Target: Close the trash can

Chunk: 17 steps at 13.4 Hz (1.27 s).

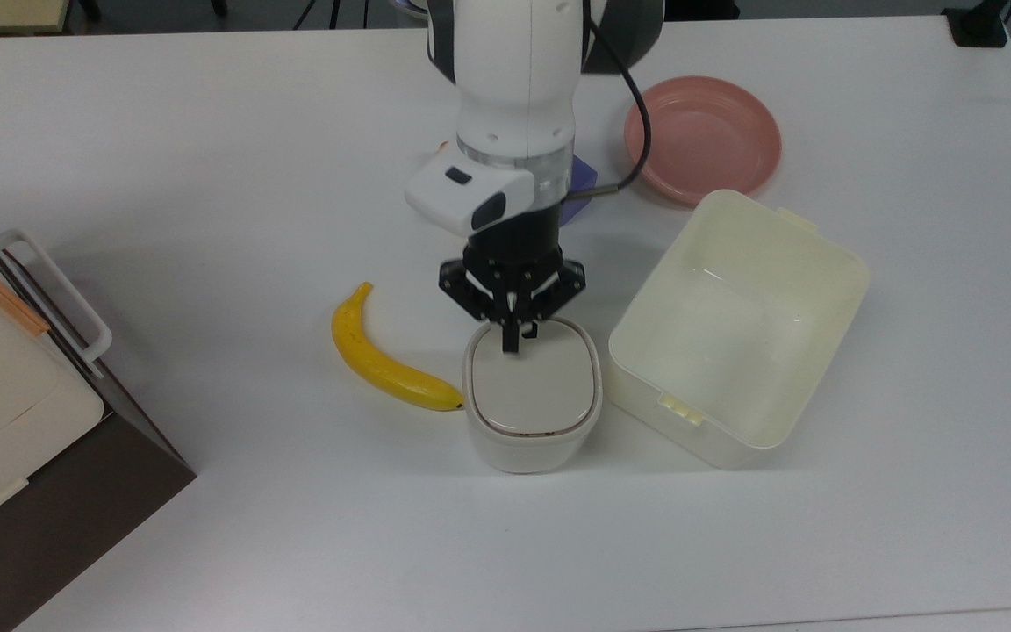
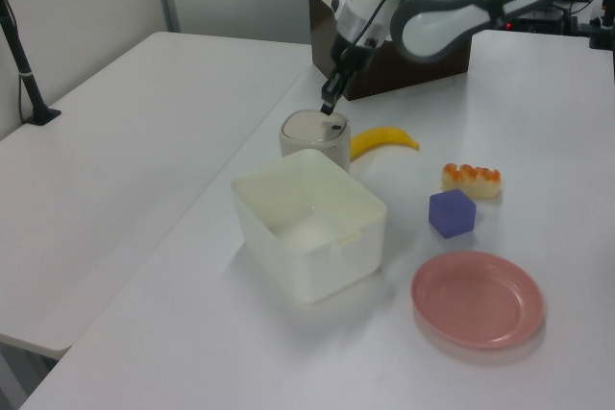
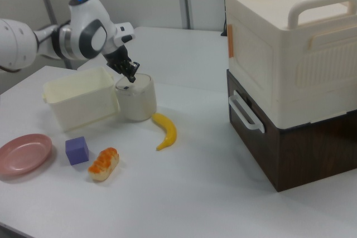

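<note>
Trash can (image 1: 532,399) (lid flat) on white table (image 1: 207,175); tool (image 1: 510,344) pinched narrow above lid; grey partitions behind

On the white surface (image 1: 207,158) we see a yellow banana (image 1: 378,355), a large cream lidless tub (image 1: 738,325), a pink plate (image 1: 703,136), a purple block (image 2: 452,213) and an orange-topped food piece (image 2: 471,180). A cream box sits atop a dark brown cabinet (image 3: 290,121) at the right view's right.
</note>
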Each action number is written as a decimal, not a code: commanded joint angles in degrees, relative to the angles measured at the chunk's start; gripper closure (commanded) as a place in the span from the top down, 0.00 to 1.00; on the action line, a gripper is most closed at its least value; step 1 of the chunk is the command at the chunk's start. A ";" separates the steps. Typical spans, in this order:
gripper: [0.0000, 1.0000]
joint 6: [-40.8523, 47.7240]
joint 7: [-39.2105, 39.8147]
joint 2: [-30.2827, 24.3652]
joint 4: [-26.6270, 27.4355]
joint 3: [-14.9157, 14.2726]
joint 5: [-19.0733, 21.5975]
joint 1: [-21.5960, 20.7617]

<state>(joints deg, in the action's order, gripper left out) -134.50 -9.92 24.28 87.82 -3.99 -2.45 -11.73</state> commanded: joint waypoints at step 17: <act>1.00 40.37 7.20 -18.03 1.21 -0.67 1.13 4.96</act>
<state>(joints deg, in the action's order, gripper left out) -95.01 -3.70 8.47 87.79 -4.47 -2.40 -7.50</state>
